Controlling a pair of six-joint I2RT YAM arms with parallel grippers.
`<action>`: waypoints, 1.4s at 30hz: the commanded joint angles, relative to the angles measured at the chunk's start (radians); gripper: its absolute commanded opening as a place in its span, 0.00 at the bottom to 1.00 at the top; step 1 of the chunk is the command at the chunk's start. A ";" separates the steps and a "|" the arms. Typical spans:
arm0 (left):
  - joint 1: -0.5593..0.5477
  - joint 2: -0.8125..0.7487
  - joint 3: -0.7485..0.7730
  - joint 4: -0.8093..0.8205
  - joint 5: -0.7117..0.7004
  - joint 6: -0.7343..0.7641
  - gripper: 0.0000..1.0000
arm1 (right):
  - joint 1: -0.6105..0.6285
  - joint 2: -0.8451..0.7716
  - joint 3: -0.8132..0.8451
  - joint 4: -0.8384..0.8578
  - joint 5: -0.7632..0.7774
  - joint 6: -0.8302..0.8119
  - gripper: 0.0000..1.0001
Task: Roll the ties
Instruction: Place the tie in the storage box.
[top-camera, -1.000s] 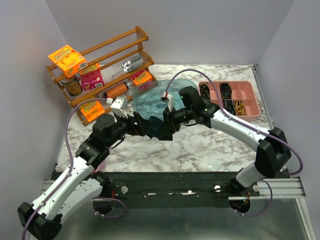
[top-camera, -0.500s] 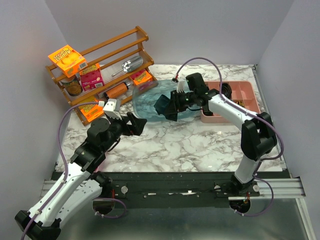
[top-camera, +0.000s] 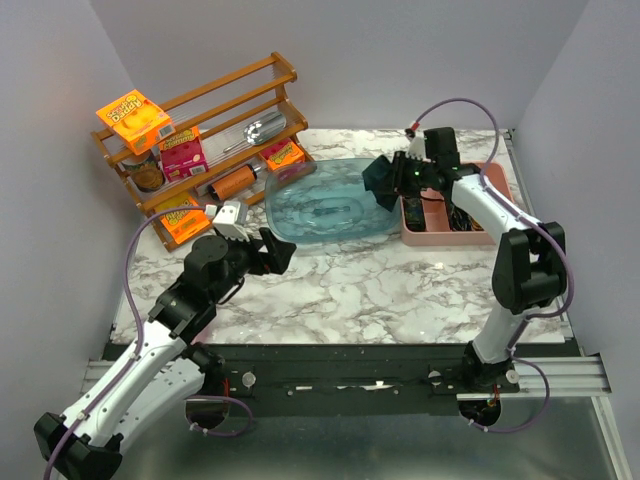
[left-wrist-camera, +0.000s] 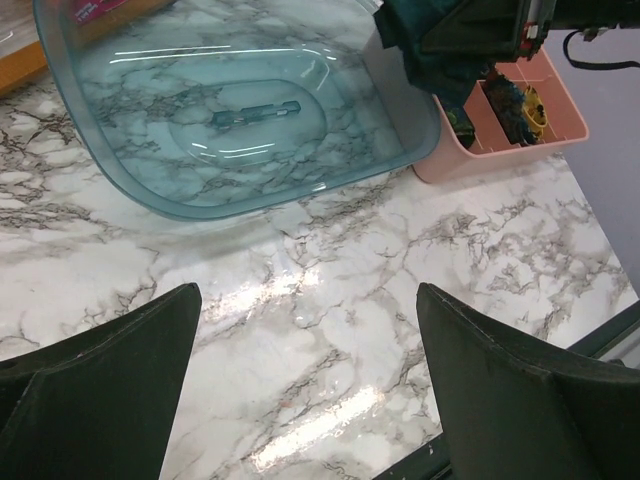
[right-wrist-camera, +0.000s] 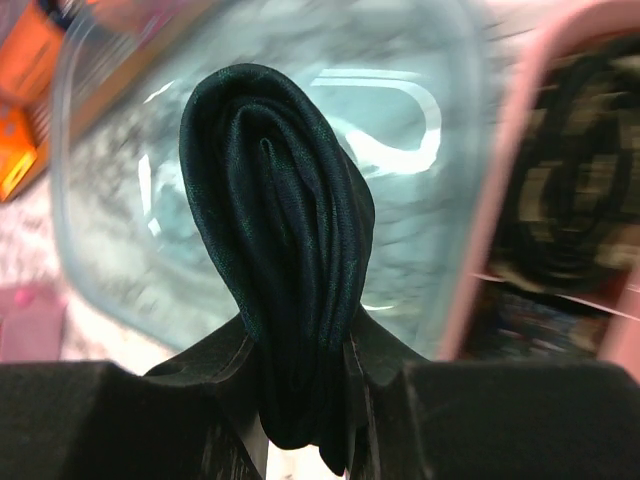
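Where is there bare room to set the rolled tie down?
Widest bare patch: the marble tabletop in front of the blue tub and pink tray, out to the near edge. The tub's floor is bare too. Crowded: the tray's compartments hold dark coils, the right fingers grip the rolled tie beside it, and the wooden rack is full.

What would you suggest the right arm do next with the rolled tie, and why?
Probably carry it slightly rightward over the tray and lower it into a free compartment. The right end effector grips the rolled tie above the tub edge, just beside the tray, where other rolls lie.
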 joint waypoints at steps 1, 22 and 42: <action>-0.002 0.008 -0.010 0.031 0.006 -0.004 0.99 | -0.032 -0.103 0.023 -0.019 0.217 0.004 0.00; -0.002 0.051 -0.011 0.031 0.009 -0.004 0.99 | -0.061 -0.109 0.113 -0.133 0.544 -0.117 0.01; -0.002 0.086 -0.015 0.043 0.026 -0.001 0.99 | -0.107 0.141 0.210 -0.156 0.567 -0.133 0.00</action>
